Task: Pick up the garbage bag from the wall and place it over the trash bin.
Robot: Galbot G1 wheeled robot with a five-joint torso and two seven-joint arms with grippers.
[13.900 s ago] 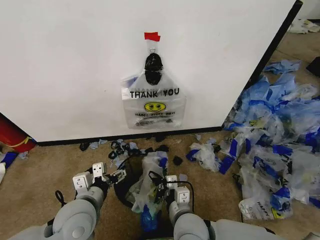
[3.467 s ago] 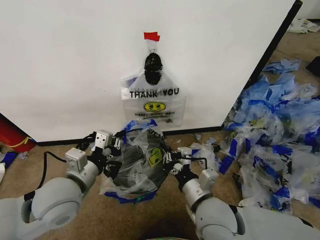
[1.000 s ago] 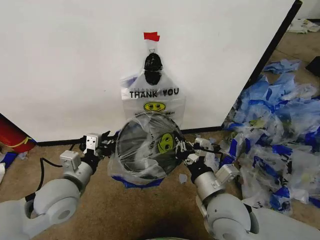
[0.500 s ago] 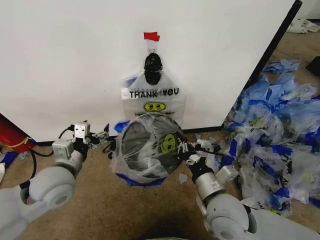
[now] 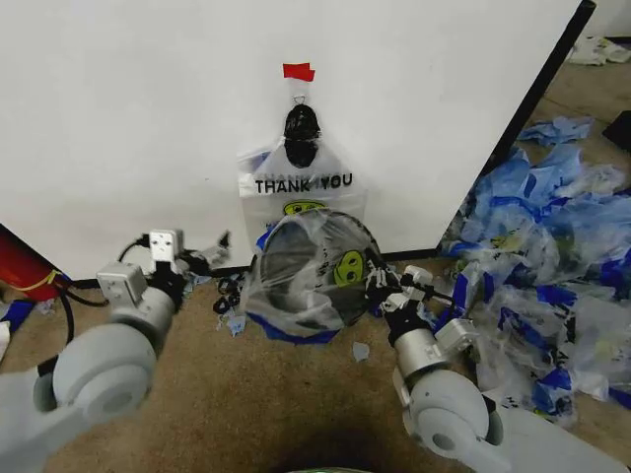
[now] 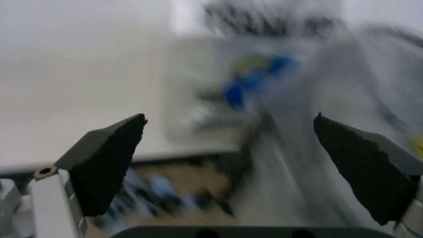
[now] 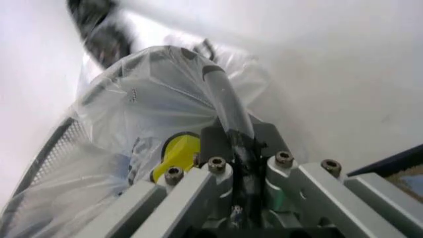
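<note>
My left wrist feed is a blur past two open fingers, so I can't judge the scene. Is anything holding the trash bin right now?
Observer: Yes. The right gripper is clamped on the rim of the trash bin, which is tipped with its mouth toward the head camera.
Operator: Is a bag on it?
Observer: A see-through smiley bag is stretched over the bin's mouth.
Operator: Where does my left gripper sit?
Observer: The left gripper is to the bin's left, apart from it, raised about as high as the right one.
</note>
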